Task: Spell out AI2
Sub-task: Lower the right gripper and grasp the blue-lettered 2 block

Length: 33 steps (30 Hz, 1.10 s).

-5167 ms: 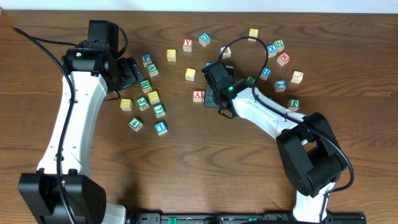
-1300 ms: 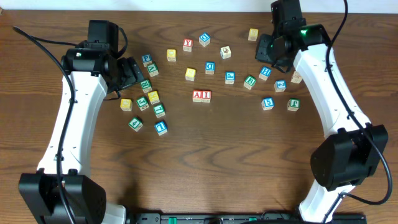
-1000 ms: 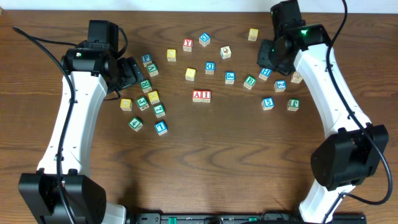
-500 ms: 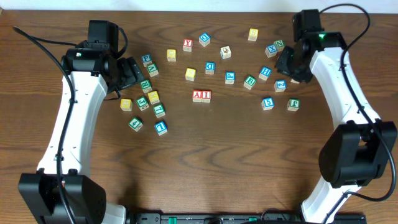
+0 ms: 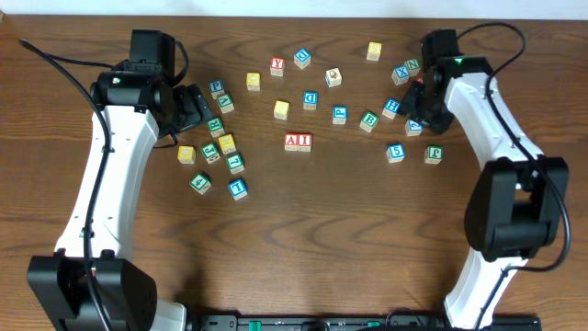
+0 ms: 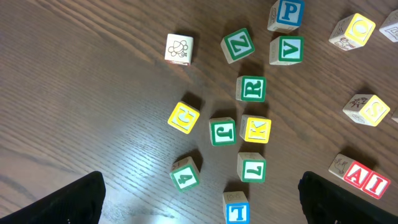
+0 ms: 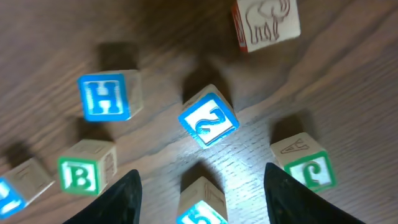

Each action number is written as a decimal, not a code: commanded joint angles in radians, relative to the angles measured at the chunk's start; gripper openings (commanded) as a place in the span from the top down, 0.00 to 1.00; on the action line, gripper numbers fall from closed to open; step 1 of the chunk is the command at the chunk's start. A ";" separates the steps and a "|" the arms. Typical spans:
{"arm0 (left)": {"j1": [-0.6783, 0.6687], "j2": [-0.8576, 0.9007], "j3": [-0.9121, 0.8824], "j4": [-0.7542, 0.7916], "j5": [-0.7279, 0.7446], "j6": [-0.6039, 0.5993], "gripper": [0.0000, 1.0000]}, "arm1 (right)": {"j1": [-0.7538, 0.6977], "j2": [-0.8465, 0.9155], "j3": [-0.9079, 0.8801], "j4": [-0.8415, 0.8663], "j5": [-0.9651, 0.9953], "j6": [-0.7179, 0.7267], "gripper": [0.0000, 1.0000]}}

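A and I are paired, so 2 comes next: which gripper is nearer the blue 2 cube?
Right. The right gripper is close over the blue 2 cube, fingers open; the left gripper is far off on the opposite side, by the green R cube.

The left arm (image 5: 108, 175) reaches up the left side, forearm angled inward, and the left gripper (image 5: 190, 108) points mostly down with jaws spread wide. Over on the right, the right arm (image 5: 491, 124) stretches far forward, wrist bent down, right gripper (image 5: 424, 103) aimed straight below, its 2 fingers (image 7: 124, 199) parted, apparently gripping nothing, though the wrist view is blurry.
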 commanded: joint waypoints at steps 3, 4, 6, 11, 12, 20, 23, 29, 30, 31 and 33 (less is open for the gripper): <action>0.000 0.002 0.009 -0.005 -0.021 0.006 0.02 | -0.006 0.023 -0.004 0.027 0.016 0.106 0.43; 0.000 0.002 0.009 -0.005 -0.021 0.006 0.02 | -0.007 0.023 -0.004 0.038 0.015 0.094 0.44; 0.000 0.002 0.009 -0.005 -0.021 0.006 0.02 | -0.010 0.023 -0.004 0.068 0.015 0.043 0.50; 0.000 0.002 0.009 -0.005 -0.020 0.006 0.02 | -0.008 0.027 -0.010 0.190 -0.034 -0.410 0.47; 0.000 0.002 0.009 -0.005 -0.021 0.006 0.02 | -0.008 0.030 -0.010 0.192 -0.034 -0.485 0.44; 0.000 0.002 0.009 -0.005 -0.021 0.006 0.02 | -0.018 0.080 -0.010 0.146 -0.064 -0.644 0.39; 0.000 0.002 0.009 -0.005 -0.021 0.006 0.02 | -0.022 0.100 -0.011 0.142 -0.064 -0.659 0.39; 0.000 0.002 0.009 -0.005 -0.021 0.006 0.02 | -0.026 0.129 -0.013 0.134 -0.063 -0.671 0.42; 0.000 0.002 0.009 -0.005 -0.021 0.006 0.02 | -0.028 0.129 -0.014 0.130 -0.063 -0.670 0.44; 0.000 0.002 0.009 -0.005 -0.020 0.006 0.02 | -0.029 0.129 -0.014 0.128 -0.063 -0.670 0.46; 0.000 0.002 0.009 -0.005 -0.020 0.006 0.02 | -0.031 0.129 -0.014 0.128 -0.063 -0.670 0.48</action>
